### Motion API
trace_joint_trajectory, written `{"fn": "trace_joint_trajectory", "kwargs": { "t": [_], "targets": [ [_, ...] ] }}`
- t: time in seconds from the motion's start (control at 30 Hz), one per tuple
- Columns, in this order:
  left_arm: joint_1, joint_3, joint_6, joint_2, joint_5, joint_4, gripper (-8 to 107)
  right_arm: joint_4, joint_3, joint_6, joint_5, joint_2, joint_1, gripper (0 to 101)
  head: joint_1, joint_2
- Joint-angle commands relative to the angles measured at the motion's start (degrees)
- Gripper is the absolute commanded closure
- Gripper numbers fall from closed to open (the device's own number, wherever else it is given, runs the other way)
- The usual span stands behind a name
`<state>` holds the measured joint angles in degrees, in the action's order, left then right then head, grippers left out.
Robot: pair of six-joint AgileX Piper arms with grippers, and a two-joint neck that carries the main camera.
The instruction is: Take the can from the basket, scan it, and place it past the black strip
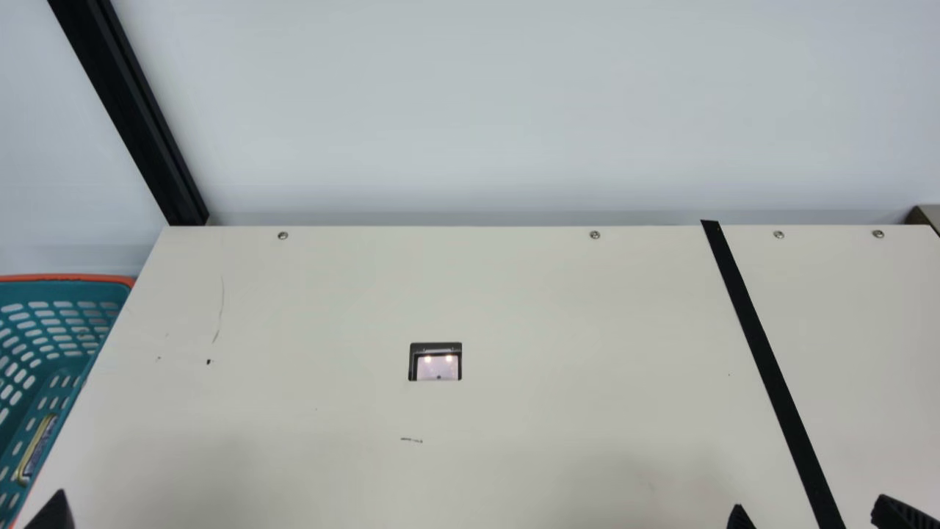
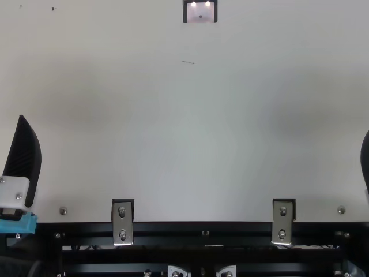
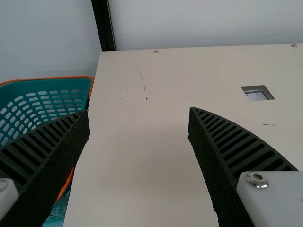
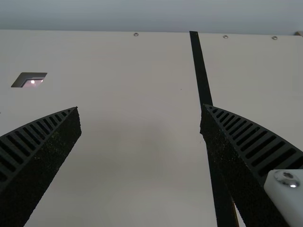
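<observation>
Basket (image 1: 64, 289) edges the table (image 1: 551, 330), broad up to black strip (image 1: 765, 360); left pincer (image 2: 24, 153), right pincer (image 1: 809, 505) gape wide.

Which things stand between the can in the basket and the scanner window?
The basket's side wall does, beside the can. Past it, nothing visible stands on the table up to the scanner window.

- We see the basket (image 1: 62, 292) left of the table (image 1: 529, 294)
- An item (image 1: 34, 451) lies in it
- The scanner window (image 1: 437, 365) sits in the table, left of the strip (image 1: 764, 360)
- A wall (image 1: 514, 110) stands behind
</observation>
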<state>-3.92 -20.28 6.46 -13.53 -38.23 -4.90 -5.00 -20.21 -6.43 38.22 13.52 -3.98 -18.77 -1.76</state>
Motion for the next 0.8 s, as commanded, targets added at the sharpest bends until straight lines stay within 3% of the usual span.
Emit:
{"fn": "trace_joint_trajectory", "kwargs": {
  "t": [0.0,0.77],
  "targets": [
    [0.0,0.0,0.0,0.0,0.0,0.0,9,0.0,0.0,0.0,0.0,0.0,0.0,0,-1.59,0.45],
    [0.0,0.0,0.0,0.0,0.0,0.0,9,0.0,0.0,0.0,0.0,0.0,0.0,0,-1.94,6.9]
  ]
}}
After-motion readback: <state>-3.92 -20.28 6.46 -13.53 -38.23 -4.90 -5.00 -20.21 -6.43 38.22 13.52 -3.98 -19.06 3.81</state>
